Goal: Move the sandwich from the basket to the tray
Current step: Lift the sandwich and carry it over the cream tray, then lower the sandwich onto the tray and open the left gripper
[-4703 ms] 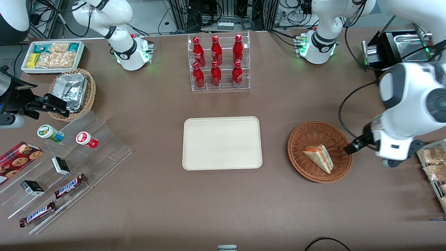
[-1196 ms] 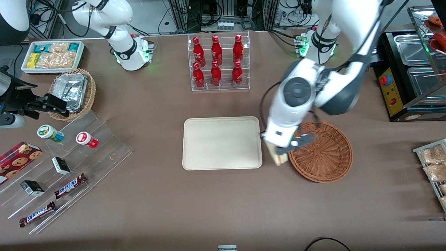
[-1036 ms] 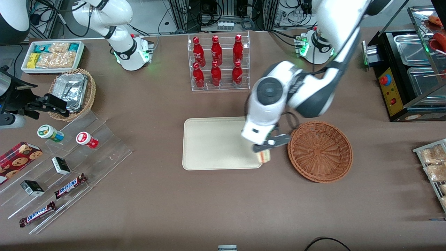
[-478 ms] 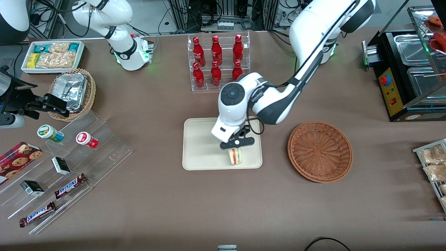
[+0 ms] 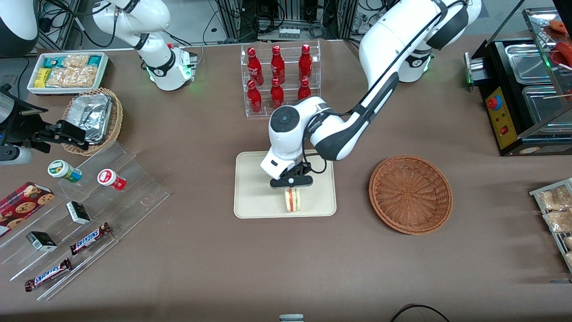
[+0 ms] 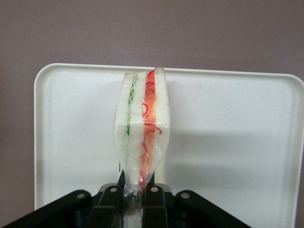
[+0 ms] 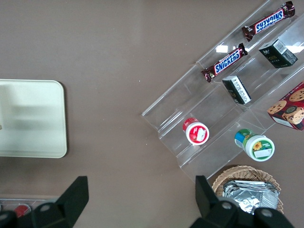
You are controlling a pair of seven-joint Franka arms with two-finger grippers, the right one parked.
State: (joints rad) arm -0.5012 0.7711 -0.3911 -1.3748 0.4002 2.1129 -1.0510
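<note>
One sandwich (image 6: 142, 142) in hand (image 6: 137, 202) above tray (image 6: 237, 142), basket (image 5: 410, 194) front-view only.

red bottles (image 5: 278, 79) in clear rack, Snickers bars (image 7: 225, 62), cookie box (image 5: 20, 207)

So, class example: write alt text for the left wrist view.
The gripper pinches a clear-wrapped sandwich by one end, holding it over a cream tray on a brown table.
</note>
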